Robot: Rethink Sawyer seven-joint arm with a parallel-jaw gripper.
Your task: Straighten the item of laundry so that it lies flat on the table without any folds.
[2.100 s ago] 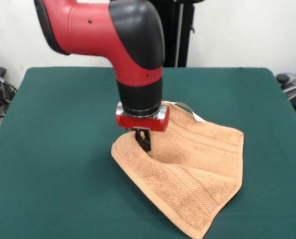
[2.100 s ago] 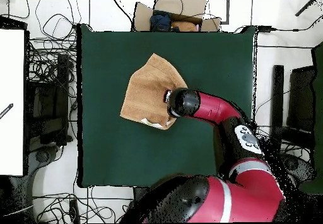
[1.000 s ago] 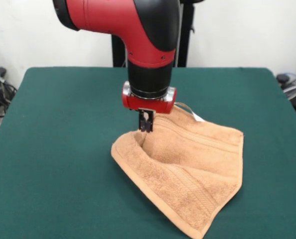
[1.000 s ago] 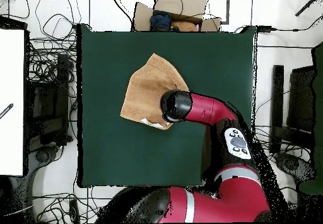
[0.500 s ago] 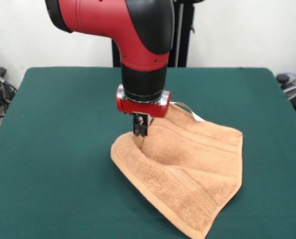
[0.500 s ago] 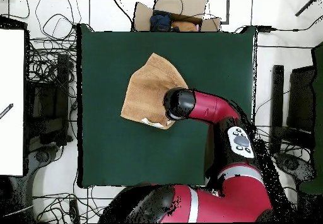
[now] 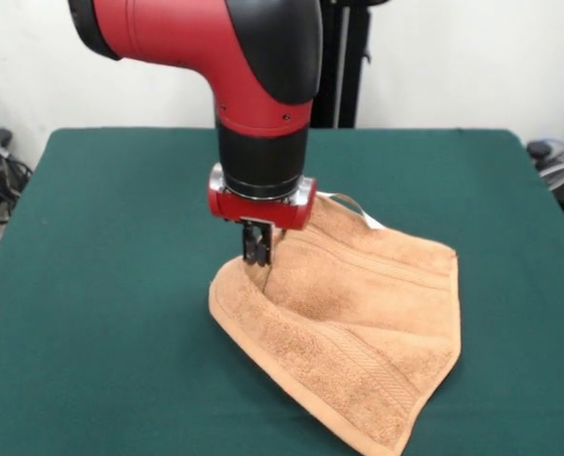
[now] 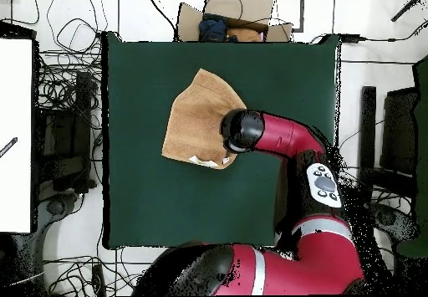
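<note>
Shifted leftward, pincer (image 7: 256, 249) clamped on raised towel (image 7: 358, 332) edge; rest draped on table (image 7: 102, 285)

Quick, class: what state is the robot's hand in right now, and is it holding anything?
Hand: shut on the towel, pinching a raised fold near the towel's left edge in the front view.

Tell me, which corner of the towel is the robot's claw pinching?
The gripper pinches the towel at its left corner in the front view, lifted off the table; the others lie flat.
</note>
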